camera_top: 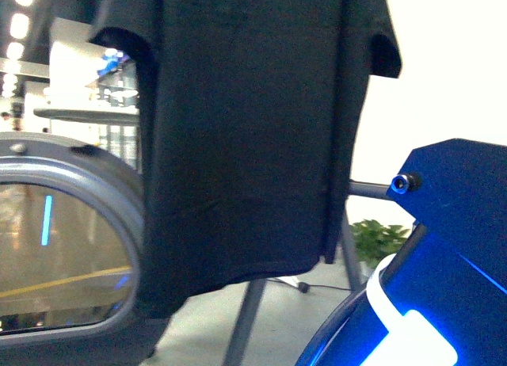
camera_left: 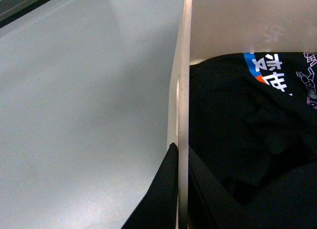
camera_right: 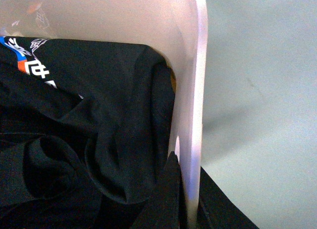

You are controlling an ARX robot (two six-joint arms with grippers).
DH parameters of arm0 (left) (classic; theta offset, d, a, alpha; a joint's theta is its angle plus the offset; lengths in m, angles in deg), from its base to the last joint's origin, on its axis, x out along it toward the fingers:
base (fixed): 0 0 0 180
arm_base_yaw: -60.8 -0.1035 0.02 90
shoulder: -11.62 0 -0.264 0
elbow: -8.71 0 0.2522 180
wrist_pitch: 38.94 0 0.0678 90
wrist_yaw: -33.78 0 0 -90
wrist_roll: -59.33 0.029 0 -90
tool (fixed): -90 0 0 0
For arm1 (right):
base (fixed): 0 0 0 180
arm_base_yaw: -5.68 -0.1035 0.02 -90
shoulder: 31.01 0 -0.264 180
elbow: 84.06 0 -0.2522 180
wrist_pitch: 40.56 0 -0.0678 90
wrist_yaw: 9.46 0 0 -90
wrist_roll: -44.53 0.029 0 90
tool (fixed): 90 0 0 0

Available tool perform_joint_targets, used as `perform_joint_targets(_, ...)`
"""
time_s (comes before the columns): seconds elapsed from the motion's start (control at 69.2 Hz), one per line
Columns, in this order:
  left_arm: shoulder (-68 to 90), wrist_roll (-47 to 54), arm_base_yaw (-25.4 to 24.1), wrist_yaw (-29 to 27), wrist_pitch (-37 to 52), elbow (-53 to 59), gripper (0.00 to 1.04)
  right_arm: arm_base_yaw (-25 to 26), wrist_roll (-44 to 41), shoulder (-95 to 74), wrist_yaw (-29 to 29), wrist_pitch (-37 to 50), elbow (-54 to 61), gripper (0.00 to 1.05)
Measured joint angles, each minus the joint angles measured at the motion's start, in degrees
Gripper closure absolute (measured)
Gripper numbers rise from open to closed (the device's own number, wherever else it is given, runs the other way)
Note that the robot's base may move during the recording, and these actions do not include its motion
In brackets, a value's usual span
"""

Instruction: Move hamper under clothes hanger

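a tall dark-grey clothes hanger (camera_top: 244, 322) fills the middle of the front view, its slanted legs standing on a pale floor and a round crossbar running off to the right. a large black t-shirt (camera_top: 253, 128) hangs from it and covers most of the frame. to the left, partly behind the shirt, is the round grey door of a dryer (camera_top: 87, 164) with a reflective window. glossy blue robot bodywork (camera_top: 459, 223) rises at the lower right, and a small green plant (camera_top: 379, 238) sits beyond the legs. the hamper (camera_left: 184, 90) shows only in the two wrist views, a cream plastic basket seen close up over a smooth grey floor (camera_left: 84, 115); its place relative to the clothes hanger cannot be told. it holds crumpled black clothes (camera_left: 237, 140) with a blue, orange and white print. the left fingers (camera_left: 161, 199) are dark and sit one on each side of the hamper's wall, closed on it. in the right wrist view the right fingers (camera_right: 166, 194) likewise straddle the opposite wall (camera_right: 190, 90) and pinch it, beside the black clothes (camera_right: 99, 130).
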Motion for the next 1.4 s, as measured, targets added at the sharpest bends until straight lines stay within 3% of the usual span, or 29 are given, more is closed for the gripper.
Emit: perform_joint_targets(1.402,0.02,-0.04,1.55,1.33,0.0,-0.09,1.01,1.77,-0.04,0.28,-1.01,-0.02,0.31,1.02)
